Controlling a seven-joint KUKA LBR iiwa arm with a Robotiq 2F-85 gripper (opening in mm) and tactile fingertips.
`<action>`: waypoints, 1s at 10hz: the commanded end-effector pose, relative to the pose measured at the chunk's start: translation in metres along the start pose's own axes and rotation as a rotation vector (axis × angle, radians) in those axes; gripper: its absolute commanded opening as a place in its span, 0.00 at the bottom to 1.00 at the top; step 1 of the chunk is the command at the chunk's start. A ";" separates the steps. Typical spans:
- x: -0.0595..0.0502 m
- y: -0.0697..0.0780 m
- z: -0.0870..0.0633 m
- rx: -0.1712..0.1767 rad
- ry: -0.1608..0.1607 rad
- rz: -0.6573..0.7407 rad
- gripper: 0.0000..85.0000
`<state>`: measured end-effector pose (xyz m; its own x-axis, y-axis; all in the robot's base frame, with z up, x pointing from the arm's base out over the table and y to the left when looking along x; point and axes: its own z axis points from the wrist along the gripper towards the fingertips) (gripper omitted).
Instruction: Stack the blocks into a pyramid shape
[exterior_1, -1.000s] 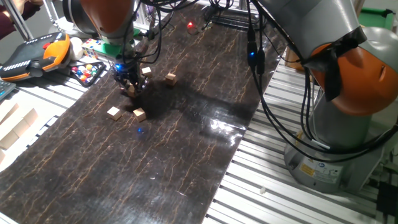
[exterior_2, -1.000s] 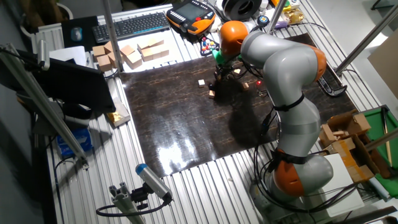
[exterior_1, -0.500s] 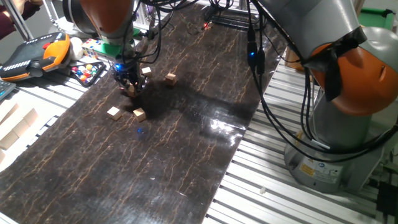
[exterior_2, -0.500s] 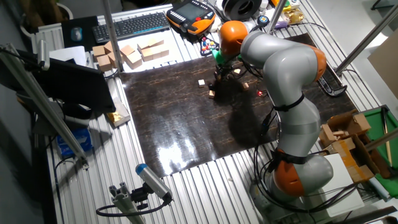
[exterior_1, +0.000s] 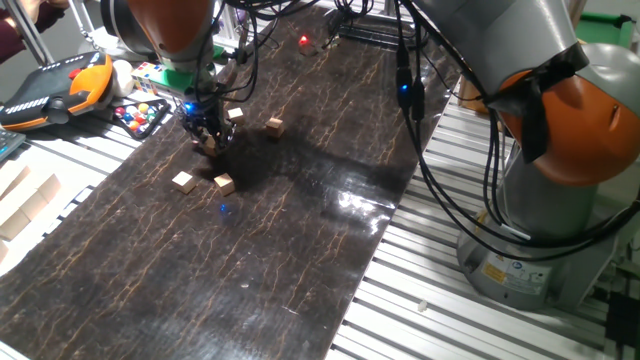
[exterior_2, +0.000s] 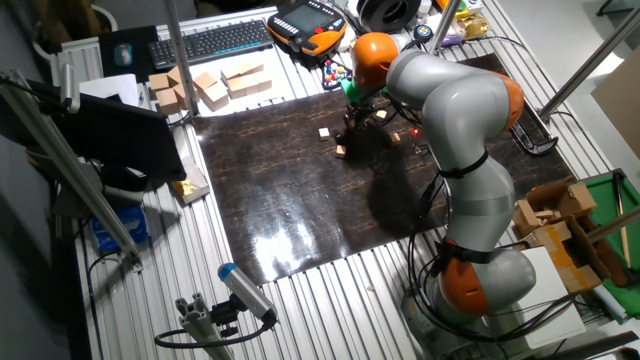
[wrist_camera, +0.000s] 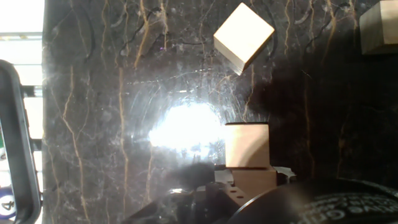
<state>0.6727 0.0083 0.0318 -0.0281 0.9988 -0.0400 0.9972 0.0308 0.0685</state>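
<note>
Nothing has shifted over the last second: the gripper (exterior_1: 209, 140) stays low over the mat (exterior_1: 300, 220), apparently clenched on one block (wrist_camera: 247, 145). Four loose blocks (exterior_1: 203, 182) wait around it; no pyramid yet.

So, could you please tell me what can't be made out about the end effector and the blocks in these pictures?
- End effector, one fixed view: too small and dark to tell open from shut.
- Block at the fingers, hand view: its lower edge is hidden by the hand's dark body, so a grip cannot be confirmed.
- Block at top right, hand view: cut off by the frame edge.
- Blocks near the arm, the other fixed view: partly hidden by the arm.
</note>
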 end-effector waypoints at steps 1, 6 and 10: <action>0.000 0.000 0.000 0.000 0.000 -0.001 0.01; 0.000 0.001 0.001 0.002 0.003 -0.004 0.01; 0.000 0.002 0.001 0.005 0.005 -0.013 0.01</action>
<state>0.6746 0.0081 0.0306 -0.0416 0.9985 -0.0364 0.9970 0.0439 0.0637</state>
